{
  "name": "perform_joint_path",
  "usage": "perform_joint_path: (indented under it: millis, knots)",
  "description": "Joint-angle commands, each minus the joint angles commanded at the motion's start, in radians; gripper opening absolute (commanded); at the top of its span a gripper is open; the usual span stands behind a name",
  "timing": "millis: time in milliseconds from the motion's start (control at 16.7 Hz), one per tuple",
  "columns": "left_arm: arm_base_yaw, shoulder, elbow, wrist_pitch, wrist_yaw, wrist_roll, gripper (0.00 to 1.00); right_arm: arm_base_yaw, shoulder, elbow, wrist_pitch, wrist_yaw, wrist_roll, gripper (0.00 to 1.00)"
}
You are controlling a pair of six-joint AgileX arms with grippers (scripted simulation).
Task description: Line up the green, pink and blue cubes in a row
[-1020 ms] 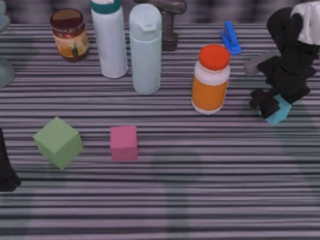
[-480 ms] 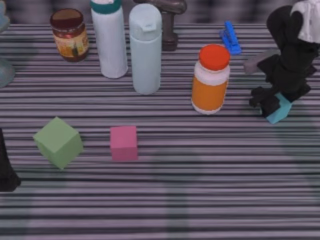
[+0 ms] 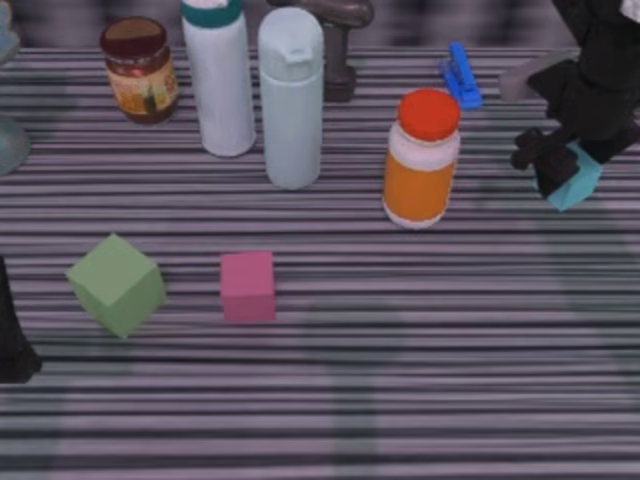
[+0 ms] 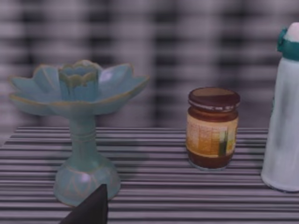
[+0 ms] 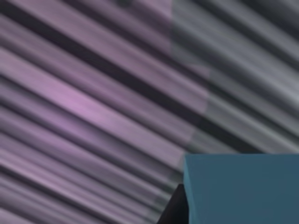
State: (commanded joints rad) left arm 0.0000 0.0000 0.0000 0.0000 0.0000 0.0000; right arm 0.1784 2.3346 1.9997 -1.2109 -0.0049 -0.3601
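The pale green cube (image 3: 117, 284) rests on the striped table at the front left, turned at an angle. To its right, a short gap away, sits the pink cube (image 3: 248, 286). My right gripper (image 3: 565, 165) hangs over the table's far right, shut on the light blue cube (image 3: 577, 178), which is held off the surface. In the right wrist view the blue cube (image 5: 243, 186) fills the corner beside a dark fingertip (image 5: 175, 207). My left gripper (image 3: 10, 350) is parked at the left edge, open, with a single finger (image 4: 91, 210) visible in its wrist view.
Along the back stand a brown jar (image 3: 140, 68), a white bottle (image 3: 220, 80), a pale blue bottle (image 3: 291, 95) and a dark metal object (image 3: 338, 40). An orange bottle with a red cap (image 3: 423, 158) stands left of the held cube, a blue clip (image 3: 460, 75) behind it. A teal lotus stand (image 4: 79, 135) is at the far left.
My right gripper has risen with the blue cube, shifting toward the far right of the table. The green and pink cubes and the left arm have not moved.
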Motion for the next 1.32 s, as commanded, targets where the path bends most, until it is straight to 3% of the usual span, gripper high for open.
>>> perform_joint_path:
  millis: [300,480,660,1080,1320]
  knots:
    - [0.000,0.000,0.000,0.000,0.000,0.000,1.00,0.003,-0.002,-0.009,0.004,0.000,0.015,0.00]
    - [0.000,0.000,0.000,0.000,0.000,0.000,1.00,0.058,-0.046,-0.065,0.020,0.002,0.110,0.00]
    - [0.000,0.000,0.000,0.000,0.000,0.000,1.00,0.146,-0.125,-0.175,0.047,0.006,0.293,0.00]
    - [0.000,0.000,0.000,0.000,0.000,0.000,1.00,0.395,-0.357,-0.509,0.122,0.014,0.864,0.00]
    - [0.000,0.000,0.000,0.000,0.000,0.000,1.00,0.483,-0.458,-0.628,0.162,0.020,1.025,0.00]
